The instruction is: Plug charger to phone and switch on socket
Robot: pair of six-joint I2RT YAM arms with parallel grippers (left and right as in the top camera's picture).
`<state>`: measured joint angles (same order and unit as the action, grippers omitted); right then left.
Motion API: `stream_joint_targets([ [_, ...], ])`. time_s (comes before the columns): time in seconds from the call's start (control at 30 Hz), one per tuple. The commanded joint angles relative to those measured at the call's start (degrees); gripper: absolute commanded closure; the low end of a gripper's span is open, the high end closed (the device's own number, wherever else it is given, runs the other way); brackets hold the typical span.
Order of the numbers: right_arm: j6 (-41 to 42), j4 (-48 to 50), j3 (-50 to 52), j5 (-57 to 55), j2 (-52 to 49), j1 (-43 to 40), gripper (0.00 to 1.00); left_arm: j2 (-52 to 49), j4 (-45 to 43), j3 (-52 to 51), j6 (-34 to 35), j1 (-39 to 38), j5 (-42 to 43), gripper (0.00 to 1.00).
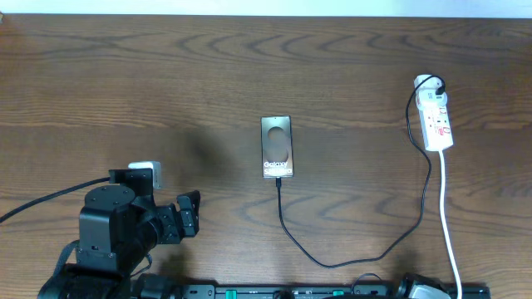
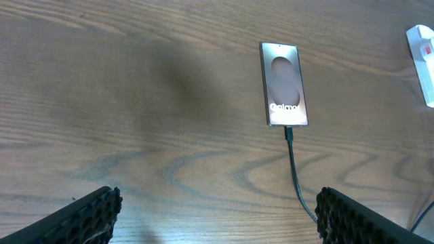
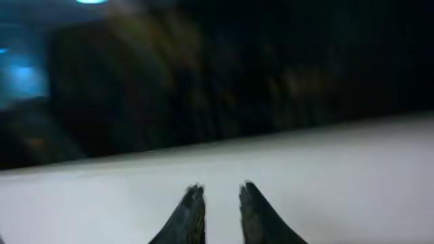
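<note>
The phone (image 1: pixel 277 147) lies face up at the table's middle, with white "Galaxy" lettering; it also shows in the left wrist view (image 2: pixel 283 84). The charger cable (image 1: pixel 332 265) has its tip in the phone's near end (image 2: pixel 288 132). It loops across the table to its black plug (image 1: pixel 435 85), which sits in the far end of the white socket strip (image 1: pixel 437 123), also seen in the left wrist view (image 2: pixel 422 51). My left gripper (image 1: pixel 188 213) (image 2: pixel 217 203) is open and empty, near and left of the phone. My right gripper (image 3: pixel 220 193) has its fingers close together, empty, raised high and facing a white surface.
The socket's white cord (image 1: pixel 449 224) runs from the strip to the table's near edge. The black rail of the arm bases (image 1: pixel 332 291) lies along the near edge. Only a piece of the right arm (image 1: pixel 420 288) shows overhead.
</note>
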<state>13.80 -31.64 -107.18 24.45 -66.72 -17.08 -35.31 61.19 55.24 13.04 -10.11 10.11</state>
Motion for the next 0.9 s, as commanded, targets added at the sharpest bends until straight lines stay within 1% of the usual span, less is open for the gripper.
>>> stream_joint_targets([
  [0.0,-4.04,4.68,0.09,11.58,5.51,0.13,0.80,0.04,0.09,0.37,-0.76,0.33,-0.72,0.07],
  [0.07,-4.04,3.08,0.09,10.56,8.39,0.94,0.79,0.04,0.09,0.37,-0.76,0.33,-0.72,0.07],
  [0.13,-4.44,-0.96,0.09,10.27,10.95,2.12,0.75,0.04,0.09,0.37,-0.76,0.33,-0.72,0.07],
  [0.2,-6.62,-6.73,0.85,8.98,14.49,4.22,0.75,0.04,0.09,0.37,-0.76,0.33,-0.72,0.07],
  [0.27,-7.06,-8.87,3.39,8.00,18.56,6.16,0.75,0.04,0.09,0.37,-0.76,0.33,-0.72,0.07],
  [0.33,-7.06,-8.31,7.58,8.02,23.56,7.15,0.66,0.04,0.09,0.37,-0.76,0.33,-0.72,0.07],
  [0.37,-7.06,-8.24,9.68,8.02,26.14,7.15,0.59,0.04,0.09,0.37,-0.76,0.33,-0.72,0.07],
  [0.43,-7.04,-7.74,14.08,8.04,31.45,6.45,0.56,0.04,0.09,0.37,-0.76,0.33,-0.72,0.07],
  [0.53,-7.04,-6.03,20.74,7.89,40.00,3.69,0.54,0.04,0.09,0.37,-0.76,0.33,-0.72,0.07],
  [0.6,-7.06,-6.86,23.30,7.13,44.52,2.84,0.53,0.04,0.09,0.37,-0.76,0.33,-0.72,0.07],
  [0.63,-7.06,-7.32,23.85,7.17,46.23,3.58,0.54,0.04,0.09,0.37,-0.76,0.33,-0.72,0.07],
  [0.77,-7.06,-9.01,24.11,7.54,51.76,8.24,0.50,0.04,0.09,0.37,-0.76,0.33,-0.72,0.07],
  [0.87,-7.15,-10.69,24.15,6.54,55.49,9.42,0.52,0.04,0.09,0.37,-0.76,0.33,-0.72,0.07],
])
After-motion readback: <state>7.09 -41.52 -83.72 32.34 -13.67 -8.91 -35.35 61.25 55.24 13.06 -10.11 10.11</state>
